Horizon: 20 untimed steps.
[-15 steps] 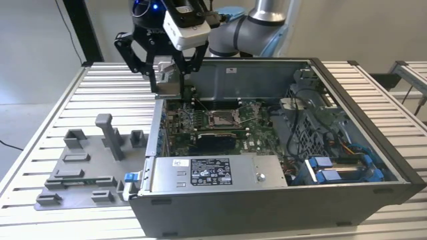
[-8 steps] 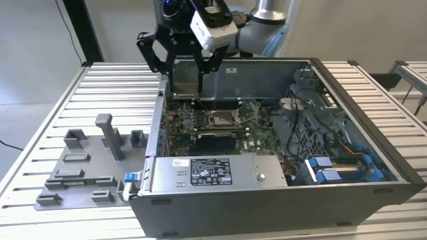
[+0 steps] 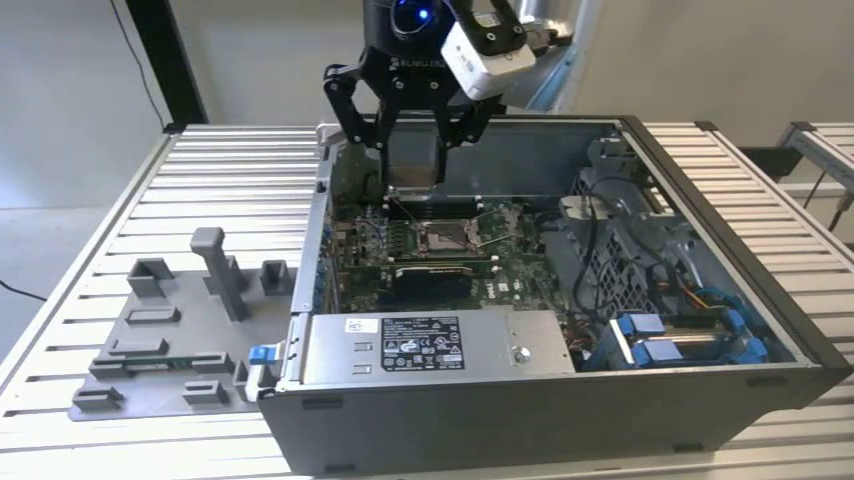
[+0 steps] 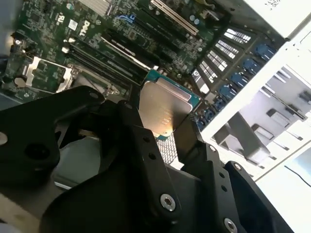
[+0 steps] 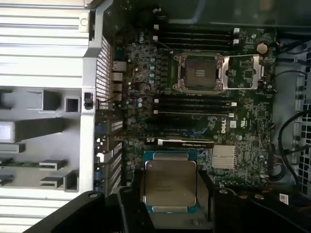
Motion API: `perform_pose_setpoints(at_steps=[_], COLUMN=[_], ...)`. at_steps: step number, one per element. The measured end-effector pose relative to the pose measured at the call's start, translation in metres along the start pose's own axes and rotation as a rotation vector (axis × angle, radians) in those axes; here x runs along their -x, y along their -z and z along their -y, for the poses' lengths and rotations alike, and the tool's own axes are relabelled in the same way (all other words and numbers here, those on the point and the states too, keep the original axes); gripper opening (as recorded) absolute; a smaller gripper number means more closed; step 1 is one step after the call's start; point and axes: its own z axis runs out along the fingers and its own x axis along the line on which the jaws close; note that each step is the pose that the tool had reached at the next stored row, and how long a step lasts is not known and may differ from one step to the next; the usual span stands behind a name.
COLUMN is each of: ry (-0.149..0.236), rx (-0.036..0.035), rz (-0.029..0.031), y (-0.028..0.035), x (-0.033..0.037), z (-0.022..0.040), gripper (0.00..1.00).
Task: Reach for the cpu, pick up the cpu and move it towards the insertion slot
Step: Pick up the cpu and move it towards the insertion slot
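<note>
Above the open computer case (image 3: pixel 721 340), the hand (image 5: pixel 170 204) grips the cpu (image 5: pixel 170 183) between its fingers.

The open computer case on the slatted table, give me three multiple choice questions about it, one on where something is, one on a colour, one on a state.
1. Where is the small square silver-faced cpu?
A. In the grey plastic fixture
B. Between the black pincer's fingers, above the board
C. On the power supply

2. What colour is the circuit board around the metal-framed insertion slot?
A. Green
B. Red
C. White

3. What is the state of the insertion slot?
A. Holding a chip
B. Covered by a fan
C. Open, with no chip in it

Answers:
1 B: the cpu sits clamped in the pincer over the board.
2 A: the board is green.
3 C: the insertion slot shows a bare brownish centre, its frame swung aside.
</note>
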Motion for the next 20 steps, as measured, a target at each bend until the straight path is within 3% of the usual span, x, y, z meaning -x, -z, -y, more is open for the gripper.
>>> perform_pose_setpoints(at_steps=[11,13,17,20], ry=[0.000,0.000,-0.002,-0.004], rx=[0.0001,0.0000,0.0000,0.0001], rz=[0.0001,0.0000,0.0001,0.0006], y=[-0.0001,-0.0001,-0.0001,-0.0006], x=[0.0492,0.0525,0.0526,0.0527], z=[0.0006,0.0006,0.0005,-0.0035], gripper=[0.00,0.00,0.00,0.00])
